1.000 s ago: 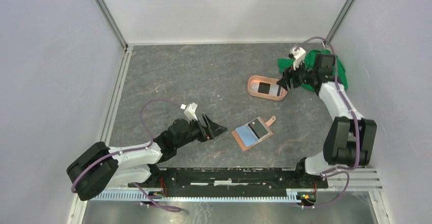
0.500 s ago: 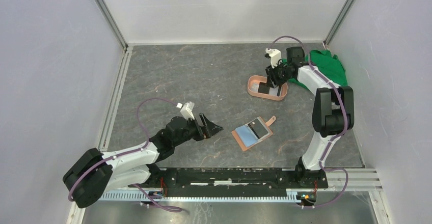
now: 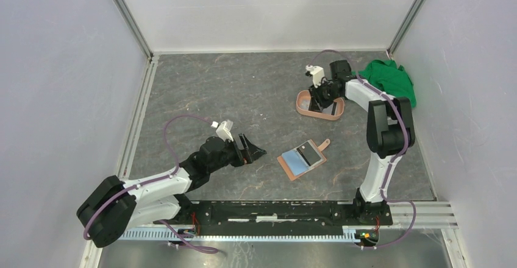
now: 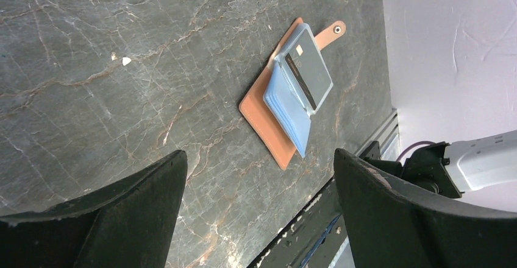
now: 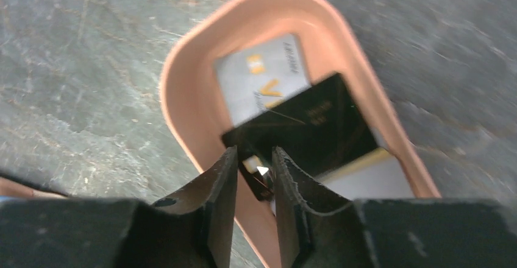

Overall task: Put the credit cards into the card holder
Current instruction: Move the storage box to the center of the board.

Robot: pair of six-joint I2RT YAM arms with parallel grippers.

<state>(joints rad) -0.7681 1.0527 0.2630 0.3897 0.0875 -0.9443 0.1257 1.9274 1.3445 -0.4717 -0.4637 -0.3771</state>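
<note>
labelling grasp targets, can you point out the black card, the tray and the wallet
black card (image 5: 305, 125), right wrist view, middle of its face
tray (image 5: 183, 106), right wrist view, left inner wall
wallet (image 4: 255, 114), left wrist view, bare tan cover

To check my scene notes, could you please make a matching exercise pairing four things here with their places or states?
1. black plastic card
2. tan leather folding wallet
3. crumpled green cloth
4. left gripper

A. far right corner of the grey table
B. in the pink oval tray
C. lying open near the middle
D. open, holding nothing

Pairs: 1-B, 2-C, 3-A, 4-D.
</note>
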